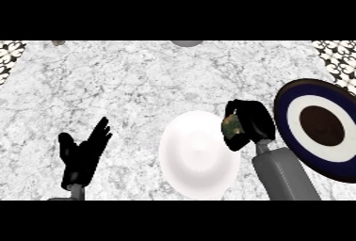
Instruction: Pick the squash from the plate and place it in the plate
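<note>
Two plates: white plate (200,153) centre; blue-ringed plate (316,127) to its right.
Squash (232,126): mottled green, over white plate's right rim, clasped by right hand (252,123).
Handling: likely stiff, light; hold around its middle.
Left hand (83,153): relaxed, resting left of white plate.

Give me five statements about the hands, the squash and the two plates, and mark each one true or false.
1. The right hand is curled round the squash. True.
2. The squash lies on the dark blue plate. False: it is held in the right hand, between the two plates, at the right rim of the white plate.
3. The left hand is open, at the view's lower left. True.
4. The left hand touches the white plate. False: bare counter lies between them.
5. The white plate has food on it. False: nothing rests on its surface.
</note>
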{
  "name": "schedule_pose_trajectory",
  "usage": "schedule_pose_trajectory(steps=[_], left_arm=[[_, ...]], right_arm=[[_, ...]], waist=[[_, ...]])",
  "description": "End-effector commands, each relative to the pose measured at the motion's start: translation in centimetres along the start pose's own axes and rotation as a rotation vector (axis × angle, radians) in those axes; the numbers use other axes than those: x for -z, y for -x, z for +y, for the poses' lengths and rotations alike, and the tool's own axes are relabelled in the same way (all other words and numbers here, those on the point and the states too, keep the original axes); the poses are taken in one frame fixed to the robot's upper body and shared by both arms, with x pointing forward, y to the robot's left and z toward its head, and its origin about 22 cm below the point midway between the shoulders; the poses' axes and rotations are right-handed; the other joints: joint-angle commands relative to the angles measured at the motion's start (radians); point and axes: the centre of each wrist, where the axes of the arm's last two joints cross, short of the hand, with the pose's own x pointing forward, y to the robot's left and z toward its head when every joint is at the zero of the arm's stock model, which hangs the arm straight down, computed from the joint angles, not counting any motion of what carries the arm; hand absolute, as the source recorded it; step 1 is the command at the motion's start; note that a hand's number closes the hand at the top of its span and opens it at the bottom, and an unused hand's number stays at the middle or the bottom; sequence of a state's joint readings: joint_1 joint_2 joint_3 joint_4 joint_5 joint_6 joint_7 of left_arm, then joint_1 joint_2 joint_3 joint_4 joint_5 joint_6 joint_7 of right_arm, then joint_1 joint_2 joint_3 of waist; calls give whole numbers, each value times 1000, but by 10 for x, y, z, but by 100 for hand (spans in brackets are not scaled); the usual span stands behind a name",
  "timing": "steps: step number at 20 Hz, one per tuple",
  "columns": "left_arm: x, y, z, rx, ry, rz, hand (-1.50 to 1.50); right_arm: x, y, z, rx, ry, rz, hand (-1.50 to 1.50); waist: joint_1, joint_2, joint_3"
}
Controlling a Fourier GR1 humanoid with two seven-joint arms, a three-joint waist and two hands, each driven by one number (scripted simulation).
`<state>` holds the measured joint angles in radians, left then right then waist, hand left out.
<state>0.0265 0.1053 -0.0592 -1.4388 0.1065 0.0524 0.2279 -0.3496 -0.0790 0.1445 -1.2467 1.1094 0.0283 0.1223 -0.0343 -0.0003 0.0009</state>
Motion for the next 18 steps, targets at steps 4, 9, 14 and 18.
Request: schedule_pose_trajectory(steps=[4,9,14,18], left_arm=[[-2,4,4,-5,-14,13,0],[2,-7,-3,15,13,-22,0],[4,-9,-19,26,49,-32,0],[5,-9,-26,27,79,-32,0]], right_arm=[[22,20,-66,140,562,557,150],[35,14,-102,172,920,792,150],[42,16,-116,234,1223,965,150],[43,22,-117,230,1386,1057,150]], waist=[[-5,4,-5],[44,16,-7],[71,27,-4],[89,26,-2]])
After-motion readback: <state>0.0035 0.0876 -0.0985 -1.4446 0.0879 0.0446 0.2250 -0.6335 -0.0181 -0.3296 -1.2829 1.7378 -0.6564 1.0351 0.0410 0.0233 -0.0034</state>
